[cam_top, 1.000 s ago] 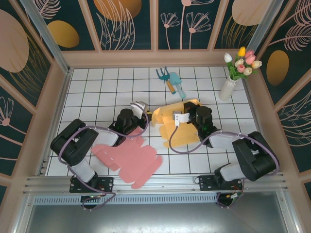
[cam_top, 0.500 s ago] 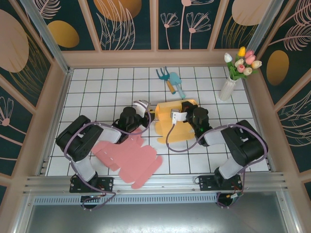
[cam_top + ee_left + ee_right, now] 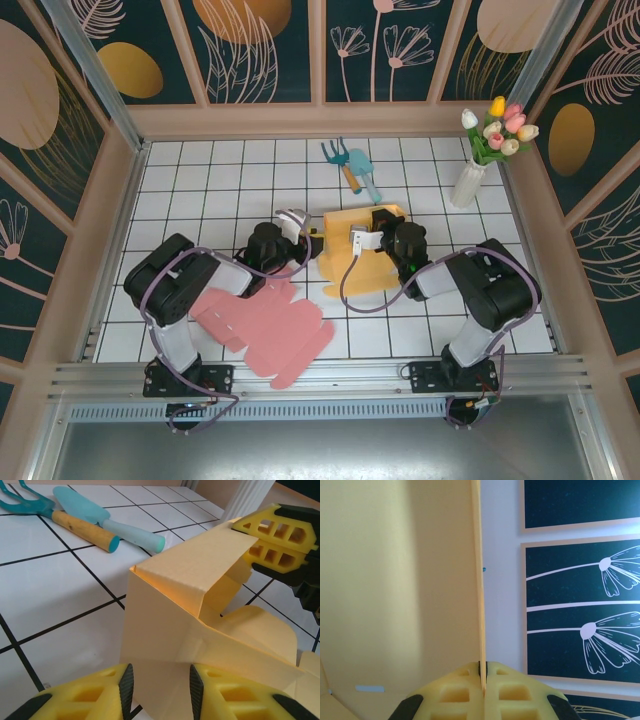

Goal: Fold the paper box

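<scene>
Elbows on both arms are sitting closer to the middle than a second ago, and the yellow paper box [image 3: 352,265] is lying slightly further left, near the centre of the worktop [image 3: 200,190]. The left claw [image 3: 303,238] is standing wider than before, its jaws partly apart at the box's left side. The right claw [image 3: 375,228] is staying pinched shut on the box's raised flap.

The left wrist view is showing the left claw's pads [image 3: 126,690] flanking the foot of the box's near wall, though it is hard to tell whether they are touching it. It is also catching the right claw gripping the flap's far corner. The right wrist view is giving only a thin cardboard edge clamped between that claw's fingers [image 3: 510,687].

Nearest the bases, a pink box blank [image 3: 268,325] is lying flat, its upper edge running under the left forearm. Beyond the yellow box, a hand rake [image 3: 338,158] and trowel [image 3: 366,172] are lying side by side, and a vase [image 3: 467,185] of tulips is standing at the far right.
</scene>
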Controlling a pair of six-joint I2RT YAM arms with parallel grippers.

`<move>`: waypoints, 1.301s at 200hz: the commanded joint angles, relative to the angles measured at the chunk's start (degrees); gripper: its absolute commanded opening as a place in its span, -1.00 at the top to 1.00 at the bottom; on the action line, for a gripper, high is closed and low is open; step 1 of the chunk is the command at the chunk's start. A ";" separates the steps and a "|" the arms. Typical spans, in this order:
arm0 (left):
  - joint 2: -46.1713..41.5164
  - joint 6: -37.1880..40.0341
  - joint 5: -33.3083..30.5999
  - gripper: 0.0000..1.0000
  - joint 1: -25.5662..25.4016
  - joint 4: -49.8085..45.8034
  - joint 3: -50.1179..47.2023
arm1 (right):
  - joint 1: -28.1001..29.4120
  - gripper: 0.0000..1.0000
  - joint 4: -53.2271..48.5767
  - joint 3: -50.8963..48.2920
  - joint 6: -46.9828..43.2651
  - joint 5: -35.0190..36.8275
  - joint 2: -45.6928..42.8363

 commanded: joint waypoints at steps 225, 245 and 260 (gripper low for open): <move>0.99 -0.70 2.71 -0.19 -1.80 1.48 0.77 | 0.20 1.00 -2.30 -0.94 -1.18 -0.67 1.90; 2.38 0.02 1.40 -0.19 -1.98 -0.36 2.63 | 0.30 1.00 -2.40 -0.95 -1.13 -0.76 1.90; 3.28 0.13 0.07 -0.19 -2.03 -1.25 3.71 | 0.27 1.00 -2.36 -1.11 -1.12 -0.82 1.84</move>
